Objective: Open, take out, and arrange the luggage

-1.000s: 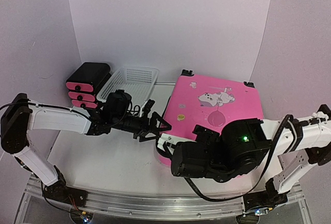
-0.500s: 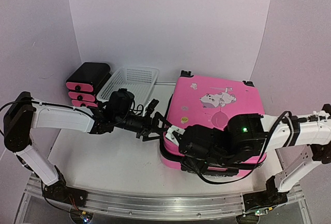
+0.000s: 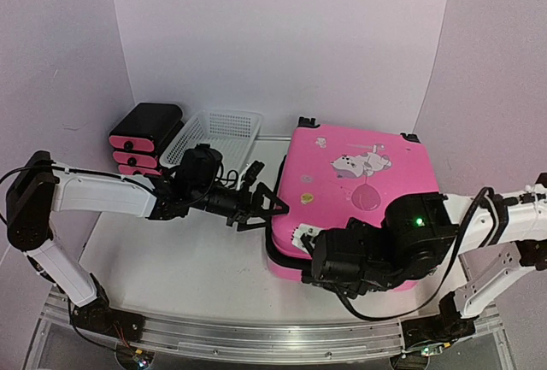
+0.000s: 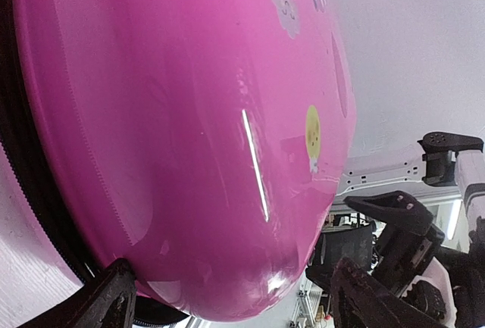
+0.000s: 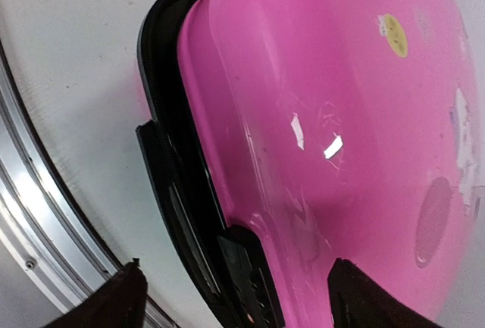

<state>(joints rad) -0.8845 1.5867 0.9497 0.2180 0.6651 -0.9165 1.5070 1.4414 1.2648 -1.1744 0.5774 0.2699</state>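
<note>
1. The pink luggage lies flat at 3 o'clock on the table, sticker side up.
2. The left gripper has edged in to the case's 9 o'clock side. Its pincer is wide, straddling the rounded shell and holding nothing.
3. The right gripper has lowered a little at the 7 o'clock corner. Its pincer is wide and empty, facing the black zipper band.
4. Whether the band is unzipped cannot be told. The lid looks down, so the opening step seems barely begun, with both arms apparently lining up on the seam.
</note>
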